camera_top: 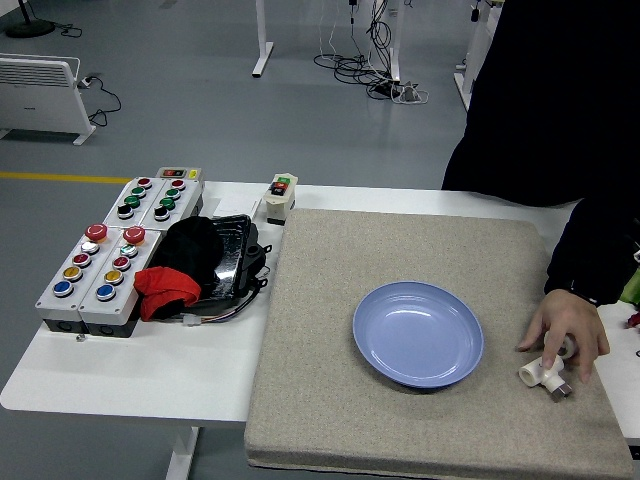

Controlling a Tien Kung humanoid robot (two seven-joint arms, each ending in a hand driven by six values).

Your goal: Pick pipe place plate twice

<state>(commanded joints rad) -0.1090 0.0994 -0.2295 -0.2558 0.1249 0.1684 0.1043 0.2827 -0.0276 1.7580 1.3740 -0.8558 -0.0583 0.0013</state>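
Note:
A blue plate (418,333) lies empty on the grey felt mat (320,400). At the mat's right edge a person's hand (567,330) rests on white pipe fittings (543,376) and sets them down on the mat. The person in black stands at the far right side. Neither of my hands is in view.
On the left of the white table (130,375) stand grey button boxes (100,265), a black tray with black and red cloth (195,262) and a small switch box (281,195). A green object (630,285) shows at the right edge.

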